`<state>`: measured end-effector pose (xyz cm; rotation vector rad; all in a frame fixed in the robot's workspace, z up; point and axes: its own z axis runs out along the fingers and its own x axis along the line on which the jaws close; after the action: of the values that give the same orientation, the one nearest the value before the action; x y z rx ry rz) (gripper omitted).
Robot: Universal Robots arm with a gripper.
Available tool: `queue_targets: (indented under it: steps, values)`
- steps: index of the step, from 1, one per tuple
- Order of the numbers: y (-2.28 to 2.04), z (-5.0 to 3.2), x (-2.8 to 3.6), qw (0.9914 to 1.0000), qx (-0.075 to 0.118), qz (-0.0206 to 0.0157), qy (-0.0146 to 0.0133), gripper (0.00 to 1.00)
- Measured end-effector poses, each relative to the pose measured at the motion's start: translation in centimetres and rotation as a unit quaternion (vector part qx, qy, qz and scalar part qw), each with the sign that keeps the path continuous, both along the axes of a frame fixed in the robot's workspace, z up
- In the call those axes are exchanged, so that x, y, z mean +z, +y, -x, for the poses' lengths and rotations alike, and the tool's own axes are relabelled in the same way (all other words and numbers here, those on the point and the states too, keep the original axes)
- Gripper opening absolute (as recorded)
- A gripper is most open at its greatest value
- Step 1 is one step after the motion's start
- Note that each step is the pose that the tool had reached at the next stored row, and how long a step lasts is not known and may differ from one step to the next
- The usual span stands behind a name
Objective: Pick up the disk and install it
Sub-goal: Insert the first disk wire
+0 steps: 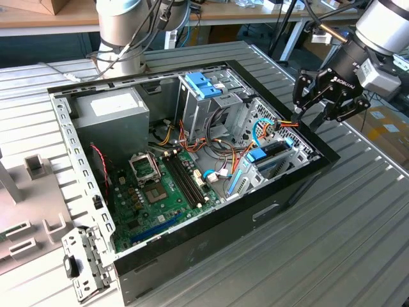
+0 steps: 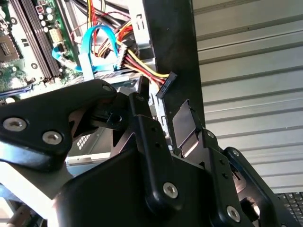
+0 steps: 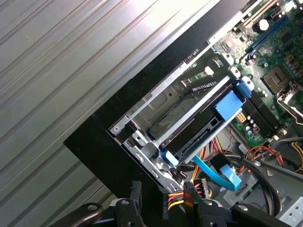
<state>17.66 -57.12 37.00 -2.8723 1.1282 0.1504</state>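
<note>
Gripper hovering at the case corner, disk sitting in its bay

The gripper (image 1: 305, 110) is part open near a cable plug (image 3: 166, 201) above the case (image 1: 281, 192) rim; the disk (image 3: 199, 130) is lying seated in the drive cage (image 3: 161, 101), just beside and below the jaws.

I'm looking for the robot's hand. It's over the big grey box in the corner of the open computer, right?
No. The gripper is at the other side of the open computer case, above its black rim by the drive cage, far from the grey power supply. The exterior view shows this.
</note>
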Motion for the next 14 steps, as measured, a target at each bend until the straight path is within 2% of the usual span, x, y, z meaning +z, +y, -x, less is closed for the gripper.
queue_targets:
  steps: [2,4,14]
  values:
    - [0.37,-0.29,-0.10,1.00000,0.000,0.0000,0.0001,0.48]
    - [0.52,-0.39,-0.22,1.00000,0.000,-0.0001,0.0001,0.48]
    - [0.56,-0.76,-0.99,1.00000,0.000,0.0000,0.0001,0.48]
